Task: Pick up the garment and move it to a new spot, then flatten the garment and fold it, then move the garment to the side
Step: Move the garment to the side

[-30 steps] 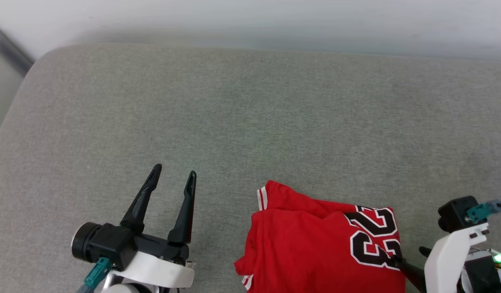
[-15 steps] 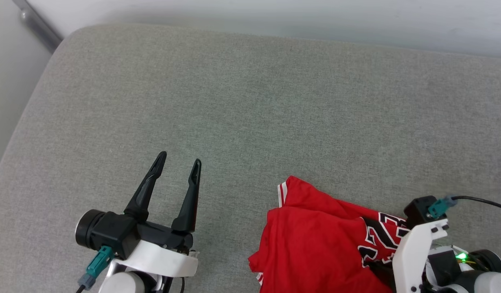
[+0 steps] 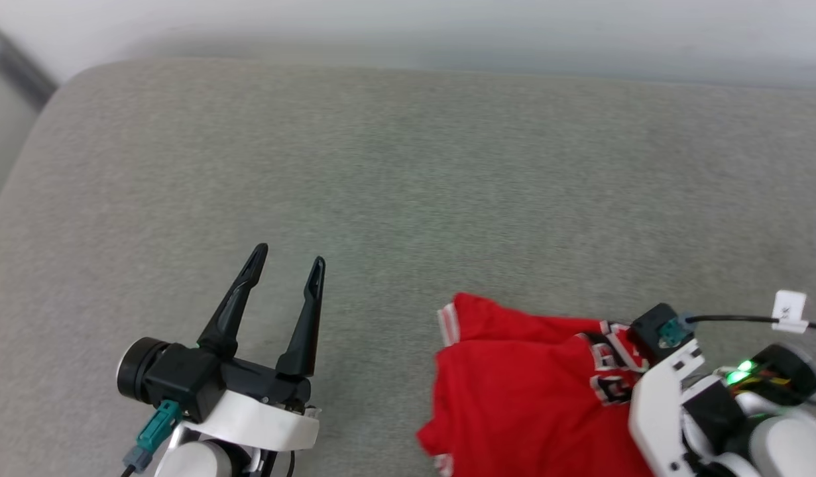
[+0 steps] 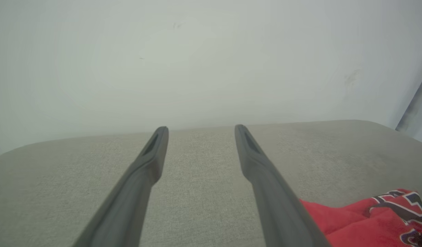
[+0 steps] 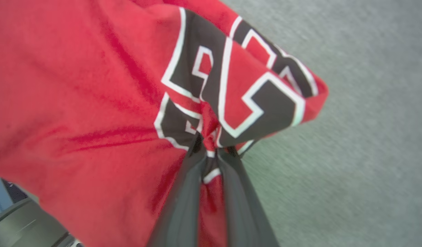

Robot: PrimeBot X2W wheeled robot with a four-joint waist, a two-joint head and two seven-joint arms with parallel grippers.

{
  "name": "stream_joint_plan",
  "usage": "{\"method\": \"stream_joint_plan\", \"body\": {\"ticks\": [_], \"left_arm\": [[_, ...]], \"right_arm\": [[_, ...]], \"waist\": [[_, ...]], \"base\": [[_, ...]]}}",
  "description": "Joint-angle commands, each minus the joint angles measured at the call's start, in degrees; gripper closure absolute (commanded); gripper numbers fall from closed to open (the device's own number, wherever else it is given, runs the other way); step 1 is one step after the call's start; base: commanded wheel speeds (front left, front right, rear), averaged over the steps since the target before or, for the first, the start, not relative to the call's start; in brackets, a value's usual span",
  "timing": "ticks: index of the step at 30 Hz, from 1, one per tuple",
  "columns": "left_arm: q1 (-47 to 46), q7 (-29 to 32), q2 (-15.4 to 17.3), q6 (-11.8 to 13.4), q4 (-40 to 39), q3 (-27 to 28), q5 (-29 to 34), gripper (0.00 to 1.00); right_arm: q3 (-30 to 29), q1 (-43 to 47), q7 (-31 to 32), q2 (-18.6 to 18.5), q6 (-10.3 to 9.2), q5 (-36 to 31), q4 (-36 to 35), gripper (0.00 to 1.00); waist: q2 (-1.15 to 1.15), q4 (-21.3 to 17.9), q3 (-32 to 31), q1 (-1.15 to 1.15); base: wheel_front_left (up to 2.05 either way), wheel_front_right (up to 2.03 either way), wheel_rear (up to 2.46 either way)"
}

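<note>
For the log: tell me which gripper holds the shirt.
The right gripper: it is shut on the shirt at its black number. The left gripper stands open, apart from it.

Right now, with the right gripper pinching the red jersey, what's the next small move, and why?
Probably lift the right gripper a little: it is shut on the garment at the number, while the rest lies on the grey cushion. The left gripper stands open, apart.

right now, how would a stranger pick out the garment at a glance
Start from the broad grey fabric cushion; near its front right edge lies a bright red jersey shirt, pinched by the right gripper. Its bold black-and-white number marks it out.
</note>
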Motion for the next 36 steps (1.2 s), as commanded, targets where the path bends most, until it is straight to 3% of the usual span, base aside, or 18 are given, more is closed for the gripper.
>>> {"method": "stream_joint_plan", "body": {"ticks": [1,10,17,24,29,36], "left_arm": [[-0.68,-0.12,0.25,-0.07,-0.28,-0.26,0.27,0.00],[-2.64,-0.12,1.66,-0.07,-1.05,-2.86,0.52,0.00],[-5.86,-0.12,3.11,-0.06,-1.44,-5.68,0.51,0.00],[-9.69,-0.12,5.95,-0.07,-2.13,-8.14,0.92,0.00],[-12.12,-0.12,8.13,-0.06,-2.65,-9.38,0.96,0.00],[-15.19,-0.12,9.66,-0.06,-4.82,-10.62,1.34,0.00]], "right_arm": [[0.66,-1.11,-0.31,-2.87,-0.11,-0.96,-0.04,1.00],[10.11,-12.42,-2.49,-22.32,-0.09,-4.22,-3.40,1.00],[12.94,-18.37,-5.76,-32.78,-0.09,-3.52,-0.14,1.00],[10.18,-21.25,-12.14,-36.57,-0.10,-5.32,5.67,1.00],[5.60,-22.67,-18.09,-34.50,-0.09,-7.26,11.92,1.00],[-5.22,-20.40,-26.67,-32.03,-0.10,-11.45,23.63,1.00]], "waist": [[0.00,-2.67,-0.10,0.00],[0.00,-13.18,3.26,0.00],[0.00,-19.59,8.22,0.00],[0.00,-23.93,14.41,0.00],[0.00,-25.50,18.39,0.00],[0.00,-24.52,22.93,0.00]], "base": [[0.00,0.00,0.00],[0.00,0.00,0.00],[0.00,0.00,0.00],[0.00,0.00,0.00],[0.00,0.00,0.00],[0.00,0.00,0.00]]}}
